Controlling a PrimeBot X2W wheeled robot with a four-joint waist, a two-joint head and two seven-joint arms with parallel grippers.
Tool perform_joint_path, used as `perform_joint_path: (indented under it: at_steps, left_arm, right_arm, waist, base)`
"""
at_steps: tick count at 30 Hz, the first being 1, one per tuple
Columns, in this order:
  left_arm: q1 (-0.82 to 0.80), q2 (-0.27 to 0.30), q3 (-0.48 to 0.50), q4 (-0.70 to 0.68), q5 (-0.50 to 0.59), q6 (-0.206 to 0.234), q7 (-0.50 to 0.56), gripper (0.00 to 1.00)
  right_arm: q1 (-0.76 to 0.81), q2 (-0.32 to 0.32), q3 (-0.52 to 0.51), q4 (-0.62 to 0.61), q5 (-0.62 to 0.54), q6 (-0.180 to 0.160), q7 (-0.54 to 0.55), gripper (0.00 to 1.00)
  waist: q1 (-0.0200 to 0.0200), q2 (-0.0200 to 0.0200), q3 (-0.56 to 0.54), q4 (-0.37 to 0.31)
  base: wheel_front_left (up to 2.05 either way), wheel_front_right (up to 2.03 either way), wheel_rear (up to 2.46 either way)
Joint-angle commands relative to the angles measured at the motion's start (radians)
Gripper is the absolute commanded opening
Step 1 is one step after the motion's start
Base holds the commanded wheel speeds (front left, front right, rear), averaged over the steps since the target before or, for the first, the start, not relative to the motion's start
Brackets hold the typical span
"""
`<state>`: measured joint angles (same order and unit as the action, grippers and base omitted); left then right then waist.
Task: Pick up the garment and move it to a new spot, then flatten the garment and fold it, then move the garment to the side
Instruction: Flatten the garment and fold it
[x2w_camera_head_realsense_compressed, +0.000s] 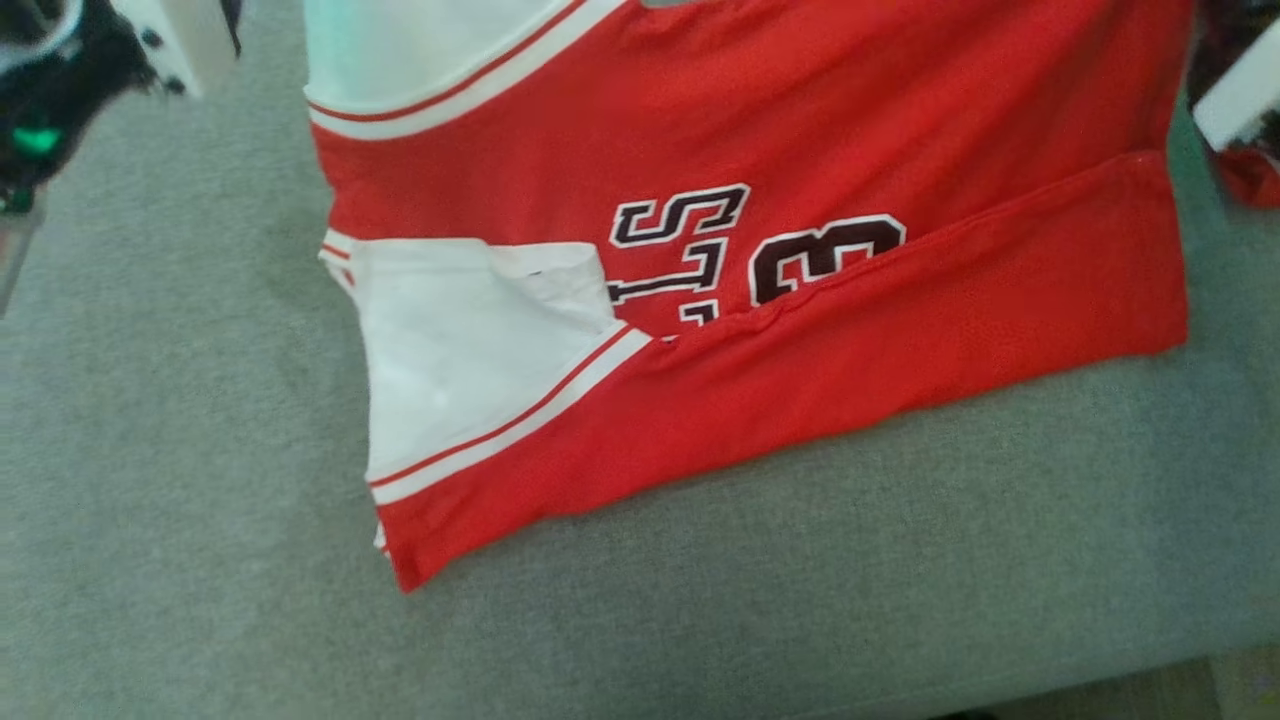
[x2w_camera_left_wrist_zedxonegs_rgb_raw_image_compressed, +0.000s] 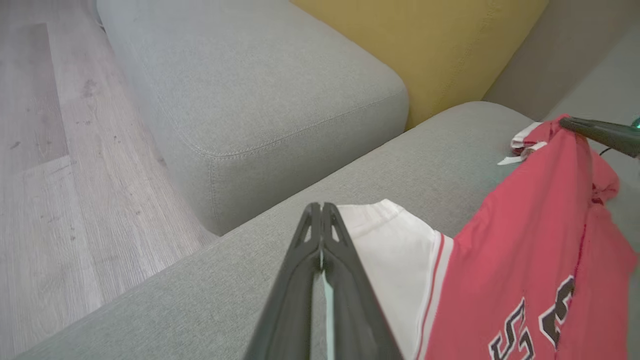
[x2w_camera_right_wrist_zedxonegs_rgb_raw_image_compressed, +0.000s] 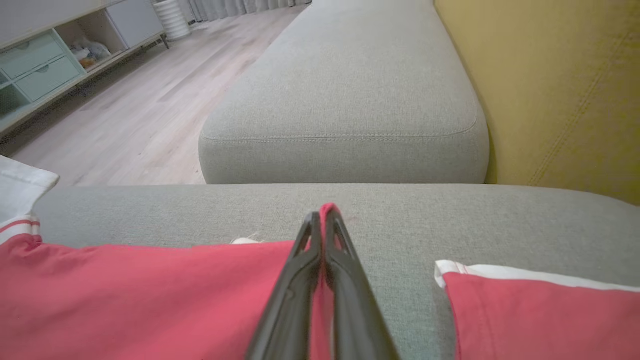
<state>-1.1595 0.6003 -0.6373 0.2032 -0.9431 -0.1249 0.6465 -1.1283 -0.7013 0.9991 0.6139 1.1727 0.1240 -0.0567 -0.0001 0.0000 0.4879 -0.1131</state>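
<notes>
My left end effector (x2w_camera_left_wrist_zedxonegs_rgb_raw_image_compressed: 321, 206) grips the smooth jersey (x2w_camera_head_realsense_compressed: 850, 110) where it is white, my right end effector (x2w_camera_right_wrist_zedxonegs_rgb_raw_image_compressed: 322, 214) where it is red, above the nubby grey sofa (x2w_camera_head_realsense_compressed: 180, 480).

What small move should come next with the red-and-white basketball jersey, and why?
Probably lift both together: left gripper is shut on the jersey at its white panel, right gripper at a red edge, and the rest lies on the grey fabric sofa seat.

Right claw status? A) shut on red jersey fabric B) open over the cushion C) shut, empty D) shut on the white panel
A: in the right wrist view the right claw is shut, with a tuft of the red jersey pinched between its fingers.
</notes>
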Motion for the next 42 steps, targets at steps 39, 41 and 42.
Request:
perform_joint_path:
  at_steps: [39, 41, 42]
  left_arm:
    - [0.771, 0.263, -0.124, -0.510, -0.021, 0.160, -0.349, 0.00]
    - [0.775, 0.248, -0.124, -0.504, -0.011, 0.172, -0.368, 0.00]
    - [0.777, 0.239, -0.123, -0.500, -0.003, 0.178, -0.382, 0.52]
  right_arm:
    - [0.566, -0.139, -0.113, -0.098, 0.044, 0.007, -0.176, 0.42]
    - [0.578, -0.129, -0.130, -0.091, 0.037, 0.007, -0.182, 1.00]
    - [0.582, -0.123, -0.143, -0.087, 0.032, 0.007, -0.186, 1.00]
  waist:
    - [0.0001, 0.0000, -0.104, 0.097]
    - [0.0001, 0.0000, -0.107, 0.098]
    - [0.0001, 0.0000, -0.110, 0.098]
  base:
    - [0.00, 0.00, 0.00]
    - [0.00, 0.00, 0.00]
    - [0.00, 0.00, 0.00]
